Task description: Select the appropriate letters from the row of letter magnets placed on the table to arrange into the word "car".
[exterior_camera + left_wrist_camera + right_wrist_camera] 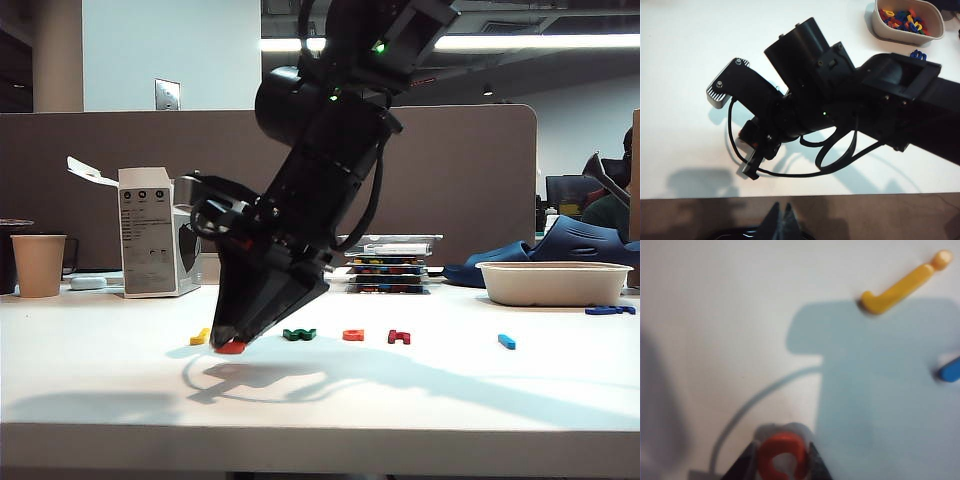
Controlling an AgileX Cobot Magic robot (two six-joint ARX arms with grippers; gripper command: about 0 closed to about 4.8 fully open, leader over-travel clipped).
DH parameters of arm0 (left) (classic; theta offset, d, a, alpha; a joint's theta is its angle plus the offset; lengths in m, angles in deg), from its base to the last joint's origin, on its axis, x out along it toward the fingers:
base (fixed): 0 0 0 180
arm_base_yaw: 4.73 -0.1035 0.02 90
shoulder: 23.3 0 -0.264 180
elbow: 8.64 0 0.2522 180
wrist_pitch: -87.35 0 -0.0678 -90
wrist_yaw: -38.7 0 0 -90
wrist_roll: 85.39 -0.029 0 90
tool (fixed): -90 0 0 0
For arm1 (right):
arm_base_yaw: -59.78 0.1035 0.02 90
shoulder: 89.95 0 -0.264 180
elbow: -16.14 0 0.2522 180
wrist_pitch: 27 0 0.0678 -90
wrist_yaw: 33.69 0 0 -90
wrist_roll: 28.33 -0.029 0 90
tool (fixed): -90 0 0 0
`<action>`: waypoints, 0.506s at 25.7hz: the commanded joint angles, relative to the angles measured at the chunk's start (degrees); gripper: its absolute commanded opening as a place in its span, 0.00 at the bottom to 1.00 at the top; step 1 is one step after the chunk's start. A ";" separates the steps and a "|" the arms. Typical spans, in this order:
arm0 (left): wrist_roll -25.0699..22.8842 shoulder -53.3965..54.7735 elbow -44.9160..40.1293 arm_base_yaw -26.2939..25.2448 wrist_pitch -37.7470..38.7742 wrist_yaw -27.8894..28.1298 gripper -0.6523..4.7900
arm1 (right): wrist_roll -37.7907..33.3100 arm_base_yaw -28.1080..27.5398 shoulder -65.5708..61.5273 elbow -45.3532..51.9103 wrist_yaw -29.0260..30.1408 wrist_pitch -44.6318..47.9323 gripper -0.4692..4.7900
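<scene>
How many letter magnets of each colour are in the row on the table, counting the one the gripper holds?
Yellow letters: 1
Blue letters: 2, one visible only from the right wrist
Green letters: 1
Orange-red letters: 2, one pinched in the right gripper low beside the yellow
Dark red letters: 1
Total: 7
Left gripper, past the table edge, holds none.

A paper cup (38, 264), white carton (152, 244) and pale tub (552, 283) stand behind.
</scene>
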 commanded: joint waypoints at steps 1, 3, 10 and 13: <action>-0.07 -0.11 0.22 -0.02 -0.13 0.59 0.11 | -0.02 0.79 -0.55 -0.20 -0.17 0.15 0.29; -0.07 -0.11 0.22 -0.02 -0.11 0.61 0.11 | -0.02 1.03 -0.92 -0.20 -0.59 0.04 0.29; -0.04 -0.11 0.22 -0.02 -0.13 0.59 0.11 | -0.04 1.79 -1.22 -0.20 -1.62 -0.09 0.29; -0.07 -0.11 0.22 -0.02 -0.11 0.61 0.11 | -0.02 1.77 -1.22 -0.20 -1.62 -0.94 0.30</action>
